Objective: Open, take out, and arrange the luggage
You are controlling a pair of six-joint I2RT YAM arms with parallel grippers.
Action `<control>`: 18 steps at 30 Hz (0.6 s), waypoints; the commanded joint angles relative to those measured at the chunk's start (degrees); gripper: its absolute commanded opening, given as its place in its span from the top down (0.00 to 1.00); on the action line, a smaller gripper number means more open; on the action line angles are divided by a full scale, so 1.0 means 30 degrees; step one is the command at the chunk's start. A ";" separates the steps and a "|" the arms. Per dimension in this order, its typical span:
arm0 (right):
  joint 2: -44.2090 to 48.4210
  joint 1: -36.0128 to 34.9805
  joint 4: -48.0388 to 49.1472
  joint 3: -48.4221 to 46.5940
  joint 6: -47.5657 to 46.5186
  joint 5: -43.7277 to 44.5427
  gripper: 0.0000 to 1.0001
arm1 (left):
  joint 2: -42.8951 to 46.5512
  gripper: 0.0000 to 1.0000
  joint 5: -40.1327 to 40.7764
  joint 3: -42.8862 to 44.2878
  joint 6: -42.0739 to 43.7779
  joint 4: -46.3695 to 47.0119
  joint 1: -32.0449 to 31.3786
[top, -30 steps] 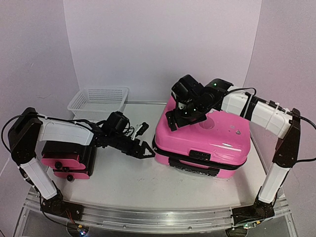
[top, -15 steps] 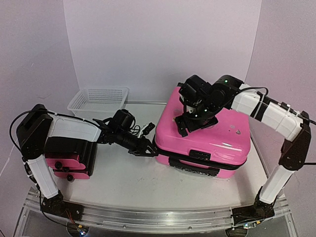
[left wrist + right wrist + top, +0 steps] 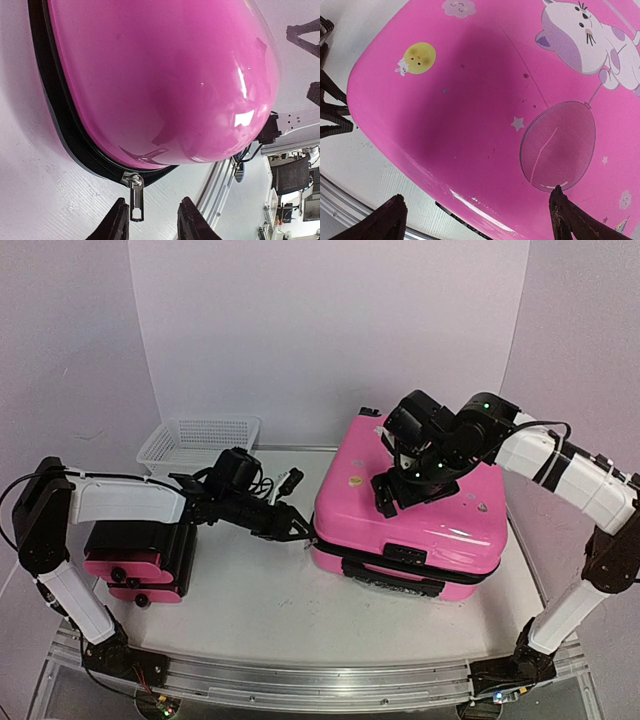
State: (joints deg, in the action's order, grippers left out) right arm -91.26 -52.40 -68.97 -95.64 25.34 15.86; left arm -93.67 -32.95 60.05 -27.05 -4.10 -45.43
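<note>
White table (image 3: 250,610) and pale walls (image 3: 300,330) make the whole place. In the left wrist view the left gripper (image 3: 152,201) has its jaws partly open, with a clear gap between the fingers. The metal pull (image 3: 135,200) of the zipper (image 3: 60,130) hangs in this gap, just beside one finger, and it is not pinched; I cannot tell if it touches that finger. This gripper is about halfway up the case, at the left near corner of the luggage (image 3: 450,530). The right gripper (image 3: 400,498) has its jaws spread wide and holds nothing. It hovers over the top shell, and I cannot tell if its fingertips touch the shell. The right arm reaches across the luggage from the right and hides a part of the shell in the top view. A basket (image 3: 200,440) sits at the back left, well apart from the luggage. A small pink and black case (image 3: 125,565) stands on the left side, under the left arm. The luggage lies flat on the right half of the table, closed, with its sticker shell facing up: a cat, a balloon and a yellow face are on it. A black handle part is on the side that faces the near edge. The long axis seems to run from the near edge to the back wall, but I am not sure.
</note>
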 commanded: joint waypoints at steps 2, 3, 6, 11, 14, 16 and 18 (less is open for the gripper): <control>0.0907 -0.0034 0.0455 -0.0041 0.0106 0.0248 0.02 | -0.0287 0.62 0.1465 0.0984 0.0490 -0.0907 -0.0173; 0.0965 -0.0050 0.0460 -0.0020 0.0063 0.0331 0.02 | -0.0435 0.60 0.1436 0.1131 0.0487 -0.1108 -0.0193; 0.1133 -0.0035 0.0470 0.0014 0.0048 0.0369 0.02 | -0.0626 0.50 0.2569 0.1753 0.0924 -0.2539 -0.0435; 0.1273 -0.0052 0.0656 0.0413 -0.0011 0.0370 0.02 | -0.0787 0.40 0.4958 0.2580 0.3119 -0.3905 -0.1767; 0.1311 -0.0047 0.0691 0.0413 -0.0033 0.0231 0.02 | -0.1611 0.47 0.6975 0.3781 0.4346 -0.5762 -0.2090; 0.1426 -0.0039 0.0728 0.0414 -0.0066 0.0223 0.02 | -0.1859 0.53 0.7900 0.4253 0.4971 -0.6439 -0.2436; 0.1552 -0.0024 0.0798 0.0454 -0.0044 0.0264 0.02 | -0.1834 0.60 0.8387 0.4400 0.5275 -0.6589 -0.2756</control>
State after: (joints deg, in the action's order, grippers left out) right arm -89.52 -52.40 -68.40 -94.35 25.32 15.88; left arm -98.74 -14.90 69.78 -16.34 -19.66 -52.49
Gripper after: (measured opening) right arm 0.983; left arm 0.445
